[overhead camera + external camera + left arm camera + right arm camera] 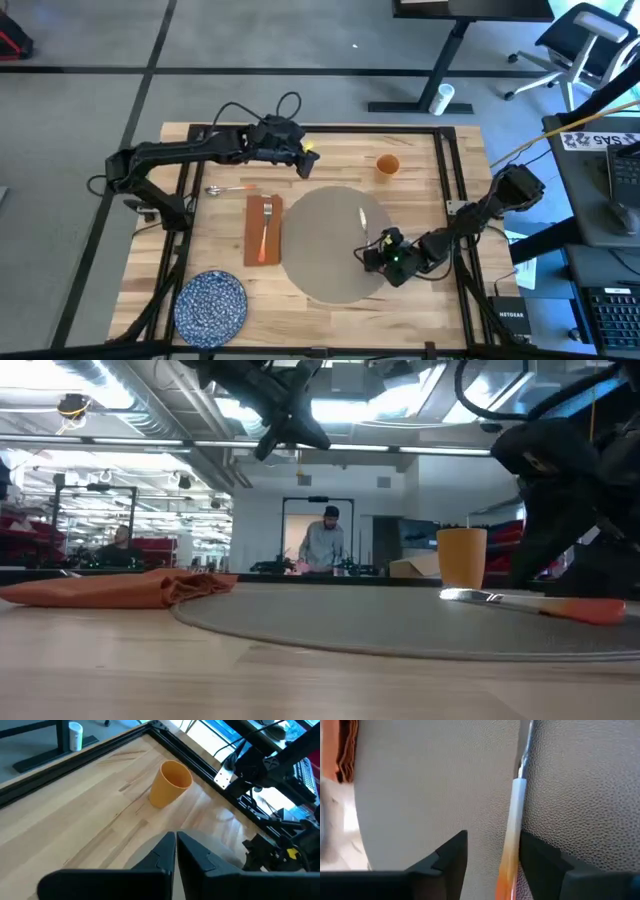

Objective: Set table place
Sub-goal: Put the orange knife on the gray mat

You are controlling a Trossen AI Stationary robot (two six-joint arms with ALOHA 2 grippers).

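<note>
The place, a round grey-beige mat (322, 250), lies flat on the plank table (420, 200). On the mat's right part lies a knife (365, 224) with an orange handle (507, 865). My right gripper (378, 250) is low over the mat, open, its fingers on either side of that handle (492, 840). My left gripper (305, 163) hangs shut and empty above the table's far side (175, 840), short of the orange cup (169, 784). My right gripper's fingers lie along the knife, which rests flat on the mat. The orange handle end (510, 855) lies close beside one finger (540, 860). I cannot tell whether that finger touches it.
A rust-red napkin (263, 230) with a fork on it lies left of the mat. A spoon (228, 189) lies beyond the napkin. A blue speckled plate (211, 303) sits at the near left. The orange cup (388, 165) stands at the far right. Black rails (448, 170) edge the table.
</note>
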